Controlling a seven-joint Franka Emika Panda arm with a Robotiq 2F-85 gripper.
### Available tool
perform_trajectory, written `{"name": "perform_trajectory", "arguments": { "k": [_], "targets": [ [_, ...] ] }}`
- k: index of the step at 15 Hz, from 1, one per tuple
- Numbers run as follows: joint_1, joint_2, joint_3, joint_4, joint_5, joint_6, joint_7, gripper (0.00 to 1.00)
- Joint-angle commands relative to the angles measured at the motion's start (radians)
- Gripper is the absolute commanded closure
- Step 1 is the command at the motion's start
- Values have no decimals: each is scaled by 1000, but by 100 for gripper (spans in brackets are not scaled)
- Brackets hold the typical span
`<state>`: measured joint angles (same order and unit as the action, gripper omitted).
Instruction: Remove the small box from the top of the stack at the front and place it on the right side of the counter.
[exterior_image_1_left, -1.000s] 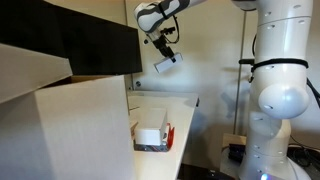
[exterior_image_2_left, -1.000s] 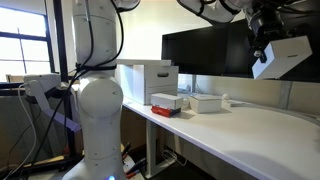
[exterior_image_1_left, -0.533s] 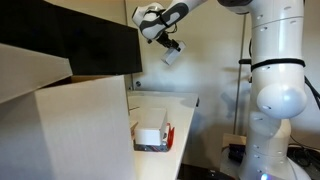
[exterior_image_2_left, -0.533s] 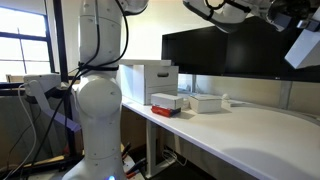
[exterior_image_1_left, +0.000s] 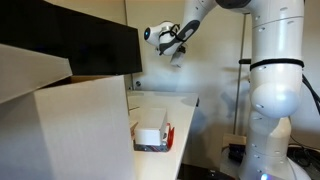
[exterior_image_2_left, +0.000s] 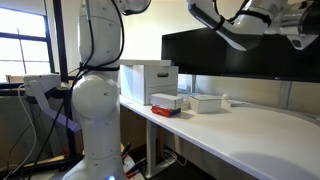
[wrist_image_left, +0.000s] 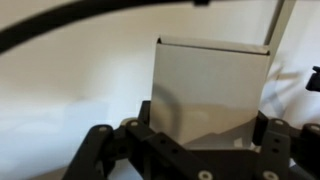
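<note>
The small box (wrist_image_left: 210, 85) is off the stack (exterior_image_1_left: 152, 137), clamped in the gripper (wrist_image_left: 205, 128) high above the counter (exterior_image_2_left: 250, 135), so I reckon the lift is done and only setting it down on the right side remains.

I can read no text: the small box (wrist_image_left: 210, 90) clamped in my gripper (wrist_image_left: 203, 128) shows a blank white face, and the stack (exterior_image_1_left: 152, 136) well below it is too small to tell.
</note>
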<state>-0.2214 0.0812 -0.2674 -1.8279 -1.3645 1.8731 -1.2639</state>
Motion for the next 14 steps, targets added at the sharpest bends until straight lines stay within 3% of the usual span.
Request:
{"name": "perform_trajectory", "arguments": {
  "k": [1, 8, 14],
  "targets": [
    [-51, -39, -23, -110, -197, 185, 8, 40],
    [-45, -84, -16, -248, -607, 405, 174, 40],
    [-18, -129, 19, -337, -988, 486, 514, 40]
  ]
}}
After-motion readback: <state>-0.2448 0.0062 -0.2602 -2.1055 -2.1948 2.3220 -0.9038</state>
